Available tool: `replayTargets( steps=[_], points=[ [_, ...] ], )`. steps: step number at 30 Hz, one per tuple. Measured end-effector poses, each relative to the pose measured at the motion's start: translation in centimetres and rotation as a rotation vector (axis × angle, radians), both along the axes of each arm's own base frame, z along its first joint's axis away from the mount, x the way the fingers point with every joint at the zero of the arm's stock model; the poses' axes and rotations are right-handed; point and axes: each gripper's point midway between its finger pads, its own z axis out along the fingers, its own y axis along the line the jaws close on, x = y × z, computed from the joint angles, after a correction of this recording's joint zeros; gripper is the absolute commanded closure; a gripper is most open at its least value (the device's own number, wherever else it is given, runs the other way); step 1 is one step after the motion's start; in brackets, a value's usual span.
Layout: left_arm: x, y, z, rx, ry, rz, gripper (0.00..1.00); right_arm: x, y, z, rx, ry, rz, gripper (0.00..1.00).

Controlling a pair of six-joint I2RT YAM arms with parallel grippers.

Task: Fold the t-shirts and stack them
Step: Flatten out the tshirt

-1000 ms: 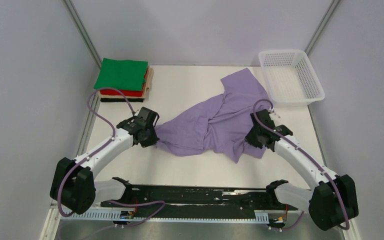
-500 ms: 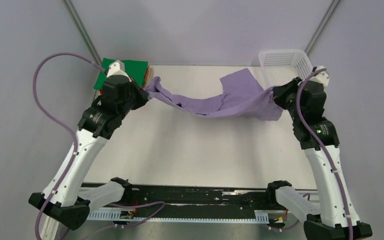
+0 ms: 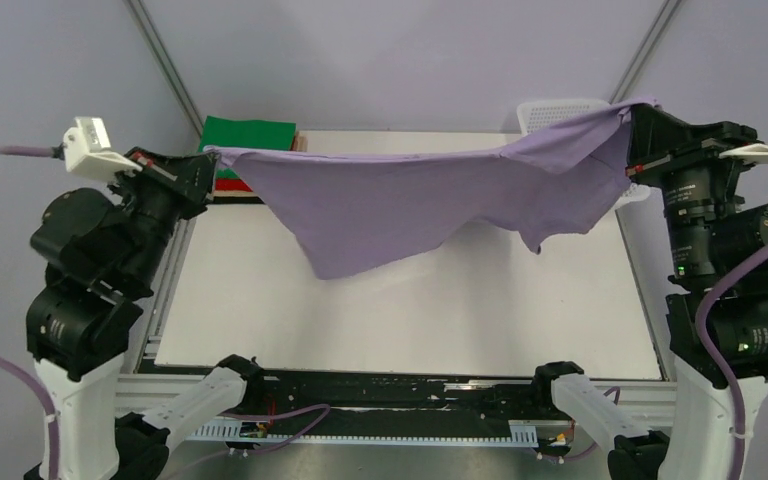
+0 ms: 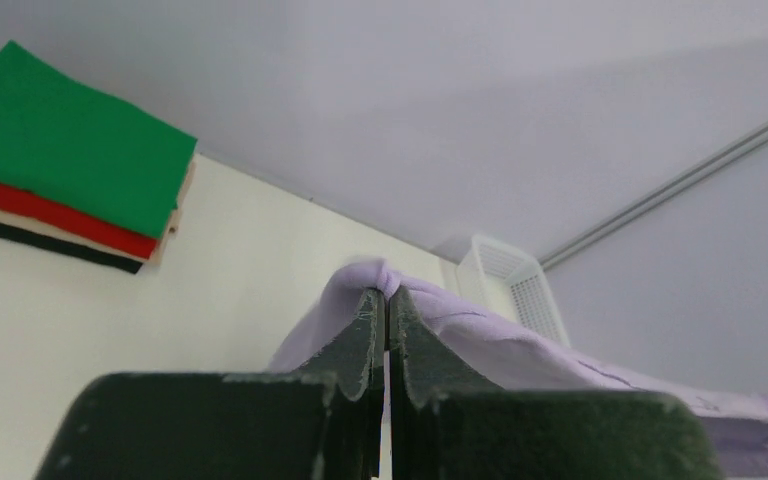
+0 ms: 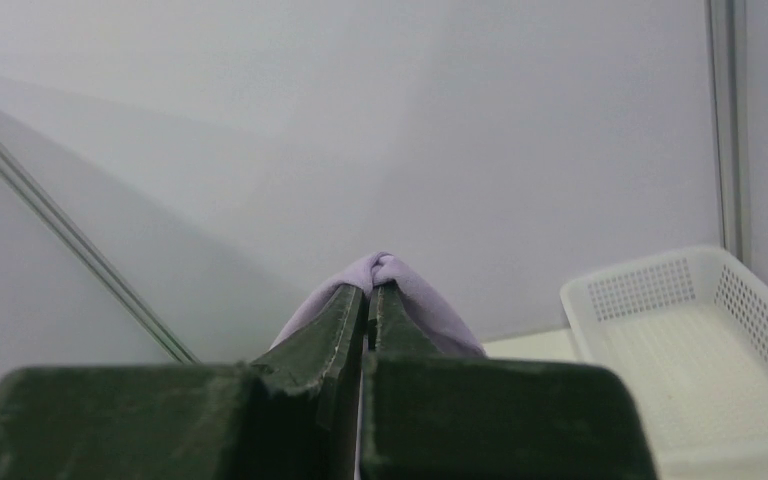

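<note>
The lavender-purple t-shirt [image 3: 430, 195] hangs stretched in the air between both grippers, high over the table. My left gripper [image 3: 205, 160] is shut on its left corner, seen as a purple bunch [image 4: 370, 275] at the fingertips [image 4: 387, 295]. My right gripper [image 3: 632, 125] is shut on its right corner [image 5: 385, 268] in the right wrist view [image 5: 371, 290]. The shirt's lower edge sags toward the table at centre left. A stack of folded shirts, green [image 3: 250, 131] on top, then red and tan [image 4: 50, 205], lies at the back left corner.
A white plastic mesh basket [image 3: 560, 112] stands at the back right, partly hidden by the shirt; it also shows in the right wrist view [image 5: 680, 340]. The white table top [image 3: 410, 320] lies under the hanging shirt. Grey walls close in on three sides.
Both arms have risen high and moved apart, lifting the purple shirt off the table and pulling it out wide and taut.
</note>
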Motion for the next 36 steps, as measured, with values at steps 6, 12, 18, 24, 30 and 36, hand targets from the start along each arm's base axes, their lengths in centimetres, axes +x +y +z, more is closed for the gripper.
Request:
replayTargets(
  steps=[6,12,18,24,30,36],
  points=[
    [-4.6,1.6,5.0,-0.051,-0.145,-0.028,1.00,-3.6,0.8,5.1,-0.066,-0.148,0.061,1.00],
    [-9.8,3.0,8.1,-0.090,-0.267,-0.077,1.00,-10.4,1.4,10.6,-0.121,-0.356,0.123,1.00],
    [-13.8,4.0,10.4,-0.118,-0.370,-0.116,1.00,-17.6,1.5,13.5,-0.161,-0.532,0.154,1.00],
    [-13.1,3.5,10.0,-0.102,-0.354,-0.125,1.00,-16.7,1.4,13.1,-0.188,-0.531,0.135,1.00],
    [-6.9,2.8,4.8,-0.041,-0.184,-0.024,1.00,-7.5,1.7,8.0,-0.195,-0.335,0.101,1.00],
    [3.2,1.8,-5.8,0.113,0.132,0.162,1.00,4.5,1.7,-2.9,-0.190,-0.037,0.036,1.00]
  ],
)
